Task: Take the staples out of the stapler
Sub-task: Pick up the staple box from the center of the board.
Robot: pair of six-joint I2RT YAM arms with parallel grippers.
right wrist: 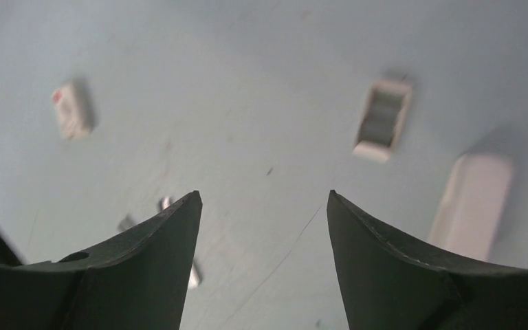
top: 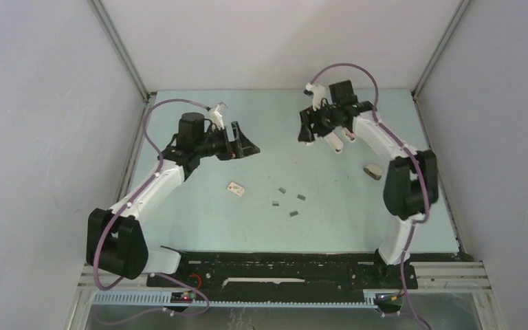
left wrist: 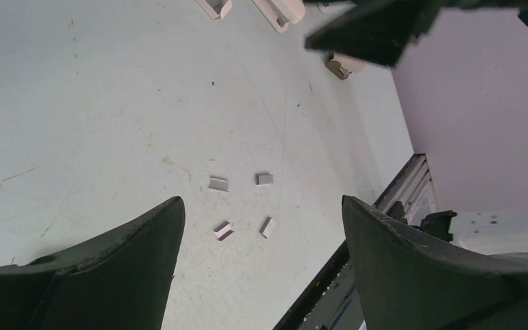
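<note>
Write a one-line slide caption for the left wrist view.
Framed by the open left gripper, four staples lie loose on the pale table.

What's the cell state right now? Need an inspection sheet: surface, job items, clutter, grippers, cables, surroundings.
surface: pale green tabletop, scuffed and faintly scratched.
job's things: four tiny dark-grey metal staple strips lying loose mid-table; white elongated plastic pieces, likely the stapler, on the far side, right of centre.
clutter: small white box with a red mark, left of the strips; beige block at the right; white open tray-like piece.
grippers: left gripper open, empty; right gripper open, empty; both above the table.
cables: purple cables loop along each arm.
surroundings: plain pale walls; black base rail at the near edge.
</note>
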